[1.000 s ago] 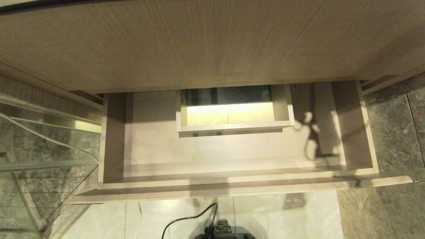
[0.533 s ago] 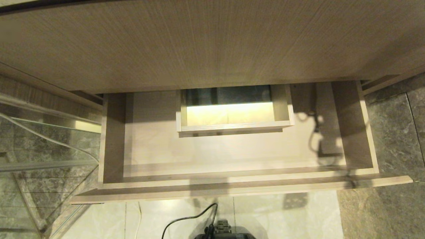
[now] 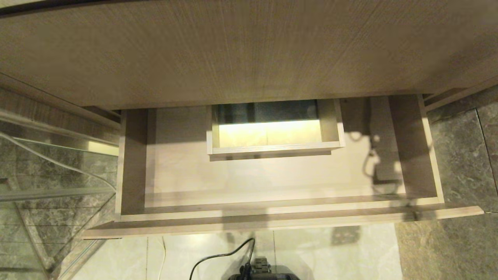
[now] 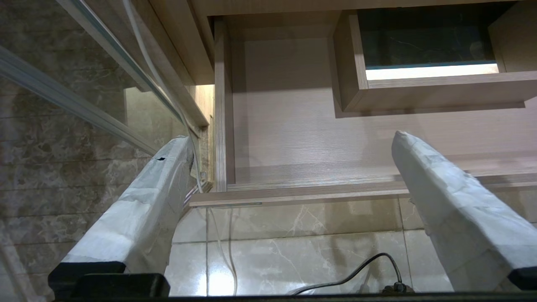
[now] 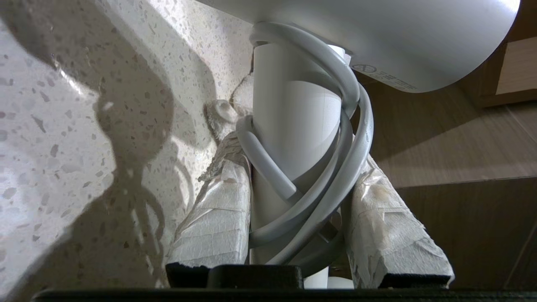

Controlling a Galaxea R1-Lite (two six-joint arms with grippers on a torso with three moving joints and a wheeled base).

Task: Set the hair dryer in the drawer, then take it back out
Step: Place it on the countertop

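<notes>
The drawer (image 3: 272, 223) stands pulled open below the cabinet, its floor bare around the boxed cut-out (image 3: 272, 149) at mid-back. A white hair dryer (image 5: 293, 126), its grey cord wound round the handle, shows only in the right wrist view. My right gripper (image 5: 298, 147) is shut on that handle, taped fingers (image 5: 218, 209) on both sides. It is out of the head view, where only a shadow (image 3: 371, 163) falls on the drawer's right side. My left gripper (image 4: 289, 136) hangs open before the drawer's (image 4: 293, 193) left front corner, holding nothing.
A speckled stone counter (image 5: 63, 126) lies beside the held dryer. A tall wood-grain panel (image 3: 249, 50) overhangs the drawer's back. A glass pane (image 3: 50, 167) stands at the left. A black cable (image 3: 221, 256) lies on the tiled floor in front.
The dryer's shadow on the drawer's right side has slid a little to the right and nearer the front. The drawer and the left arm have not moved.
</notes>
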